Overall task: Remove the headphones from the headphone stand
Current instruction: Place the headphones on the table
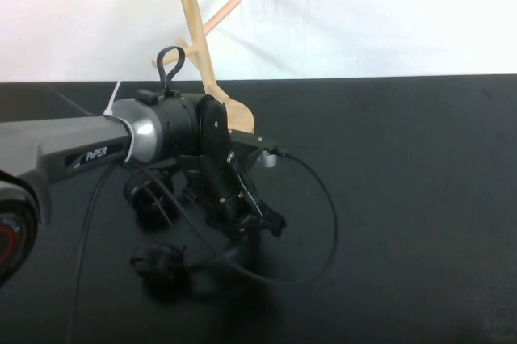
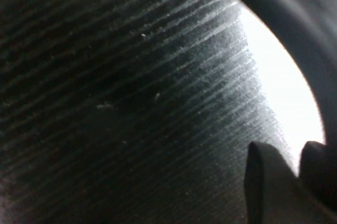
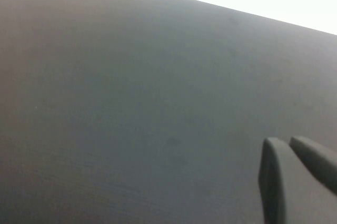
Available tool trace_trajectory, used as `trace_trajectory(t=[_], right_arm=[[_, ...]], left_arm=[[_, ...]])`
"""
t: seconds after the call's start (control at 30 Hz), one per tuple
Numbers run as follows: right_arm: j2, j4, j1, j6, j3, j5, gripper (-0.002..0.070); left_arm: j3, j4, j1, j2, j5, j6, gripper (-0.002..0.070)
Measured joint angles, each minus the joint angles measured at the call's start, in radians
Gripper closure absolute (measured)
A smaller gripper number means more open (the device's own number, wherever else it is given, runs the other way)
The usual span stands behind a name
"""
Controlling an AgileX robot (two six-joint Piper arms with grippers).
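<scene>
The light wood headphone stand (image 1: pixel 199 33) stands at the back of the black table, its pegs bare. The black headphones (image 1: pixel 160 263) are off it, low over the table in front of the stand, with a second earcup (image 1: pixel 144 191) further back. My left gripper (image 1: pixel 260 221) points down just right of the earcups, where the thin headband runs in under it. In the left wrist view its fingers (image 2: pixel 266 182) stand close together at the left gripper (image 2: pixel 297 155), over the mat. My right gripper (image 3: pixel 288 153) is shut and empty, seen only in its wrist view.
The left arm's thin black cable (image 1: pixel 333 223) loops out to the right of the gripper and back under it. The stand's round base (image 1: pixel 237 115) sits just behind the left wrist. A white wall backs the black table (image 1: pixel 420 199).
</scene>
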Motion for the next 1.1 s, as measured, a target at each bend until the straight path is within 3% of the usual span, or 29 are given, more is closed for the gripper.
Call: trace_trajectory(t=[0.3, 0.47, 0.53, 0.63, 0.77, 0.83, 1.1], right_arm=[[0.000, 0.000, 0.000, 0.000, 0.000, 0.000, 0.0684], [0.000, 0.000, 0.000, 0.000, 0.000, 0.000, 0.0684], [0.000, 0.000, 0.000, 0.000, 0.000, 0.000, 0.0684], [0.000, 0.000, 0.000, 0.000, 0.000, 0.000, 0.0684], [0.000, 0.000, 0.000, 0.000, 0.000, 0.000, 0.0684], [0.000, 0.000, 0.000, 0.000, 0.000, 0.000, 0.0684], [0.000, 0.000, 0.000, 0.000, 0.000, 0.000, 0.0684]], left_arm=[[-0.010, 0.005, 0.000, 0.015, -0.009, 0.004, 0.0286], [-0.060, -0.003, 0.000, 0.015, 0.046, -0.003, 0.0237], [-0.099, -0.005, 0.000, 0.015, 0.098, -0.013, 0.0257], [-0.166, 0.000, 0.000, 0.015, 0.187, -0.017, 0.0346], [-0.236, 0.010, 0.000, 0.013, 0.292, -0.017, 0.0557], [-0.239, 0.012, 0.000, -0.001, 0.317, -0.019, 0.0622], [-0.177, 0.039, -0.006, -0.219, 0.301, -0.060, 0.0675]])
